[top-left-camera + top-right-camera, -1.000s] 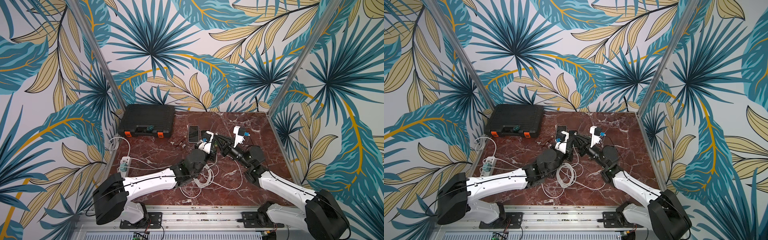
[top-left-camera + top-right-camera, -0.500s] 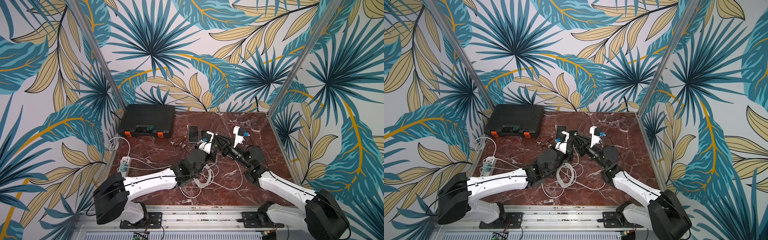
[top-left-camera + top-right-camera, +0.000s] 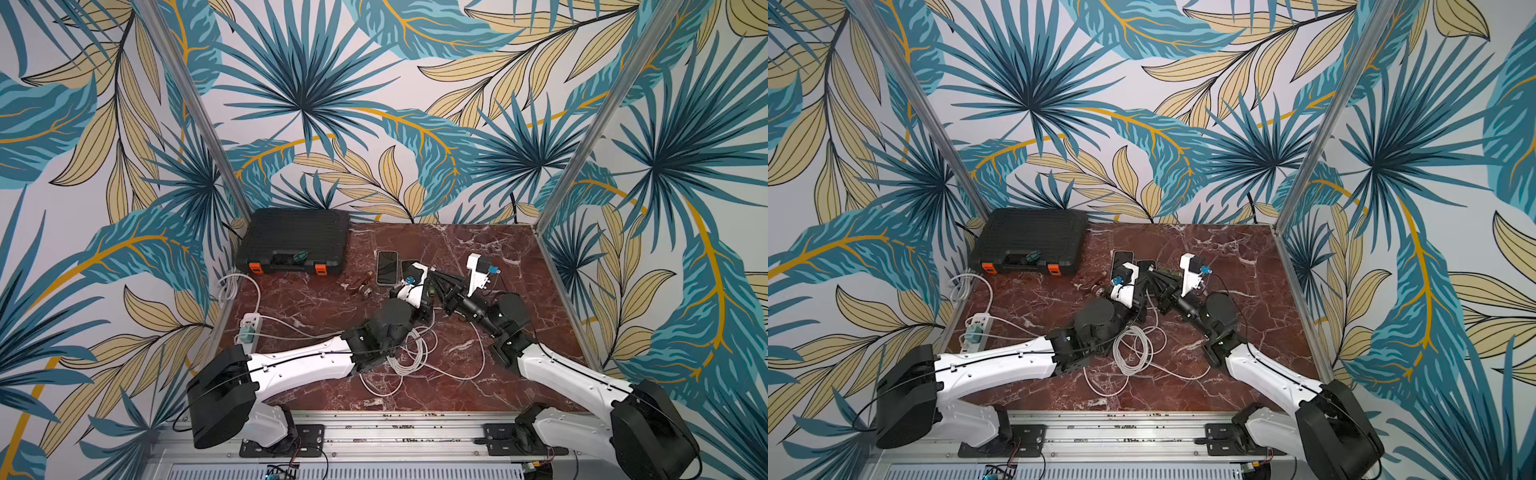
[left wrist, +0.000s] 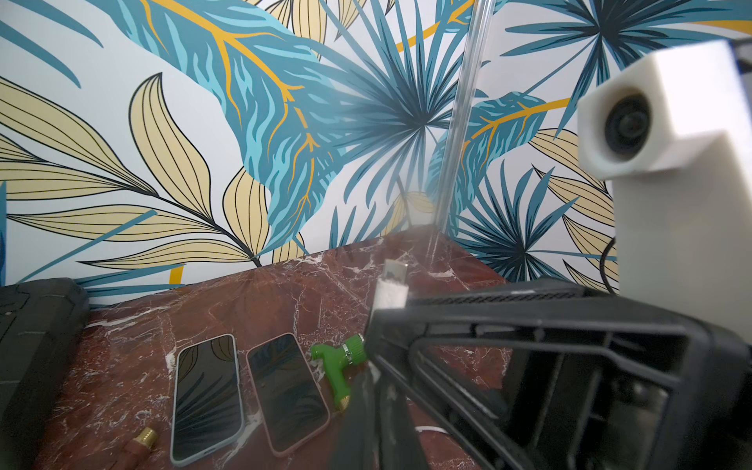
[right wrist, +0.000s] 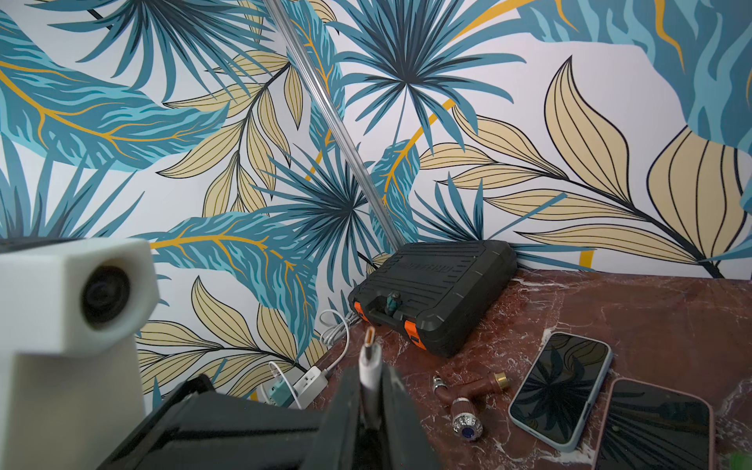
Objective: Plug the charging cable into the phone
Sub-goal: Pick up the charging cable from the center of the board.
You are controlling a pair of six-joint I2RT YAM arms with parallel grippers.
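Two phones lie screen-up side by side at the back of the table: one in a light-blue case point(image 3: 387, 267) point(image 4: 207, 390) point(image 5: 559, 386), one in a pink case point(image 4: 287, 390) point(image 5: 655, 431). The white charging cable point(image 3: 415, 353) point(image 3: 1133, 345) lies coiled between the arms. My right gripper point(image 5: 370, 372) point(image 3: 435, 276) is shut on the cable's white plug point(image 5: 369, 362) point(image 4: 390, 291), metal tip pointing outward, raised just right of the phones. My left gripper point(image 4: 376, 376) is shut right beside the right fingertips. I cannot tell whether it pinches the cable.
A black tool case point(image 3: 297, 241) sits at the back left. A white power strip point(image 3: 249, 326) lies at the left edge. A brown tap fitting point(image 5: 468, 390) lies left of the phones, a green fitting point(image 4: 339, 366) right of them. Patterned walls enclose three sides.
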